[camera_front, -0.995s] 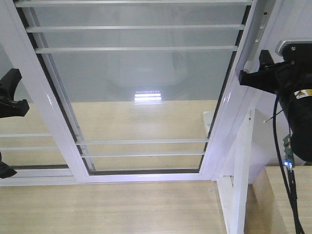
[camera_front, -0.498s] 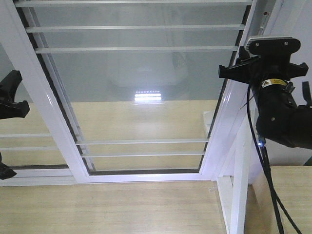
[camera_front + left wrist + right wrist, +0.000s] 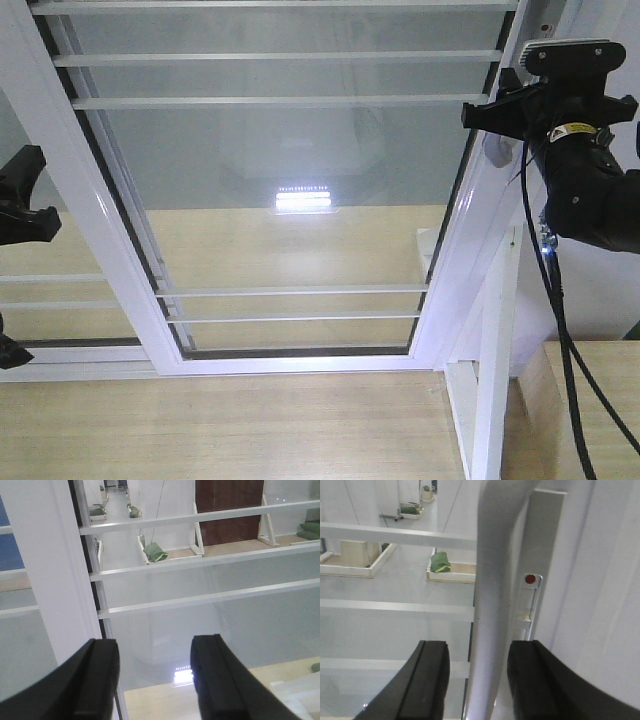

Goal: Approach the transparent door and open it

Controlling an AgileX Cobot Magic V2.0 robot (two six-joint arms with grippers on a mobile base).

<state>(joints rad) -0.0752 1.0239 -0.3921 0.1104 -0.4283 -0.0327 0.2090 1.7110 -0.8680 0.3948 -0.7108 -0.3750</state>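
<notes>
Now right tool [image 3: 477, 652] open, jaws straddling grey handle [image 3: 492, 555] at right edge of transparent door [image 3: 290, 160]; left tool [image 3: 152, 652] open, empty. Risk: off-centre closure, pads slipping off curved bar during slide.

The handle [image 3: 492, 570] stands between the two fingers of the right claw [image 3: 479, 680], nearer the right finger than the left. The lock plate [image 3: 532, 597] sits just beside the handle, ahead of the right finger. The glass of the transparent door [image 3: 290, 170] stretches away to this claw's left, with horizontal bars [image 3: 395, 535] across it. The left claw [image 3: 155, 680] hangs well apart, at the door's other side. A frame post [image 3: 55, 570] rises ahead of its left finger.
</notes>
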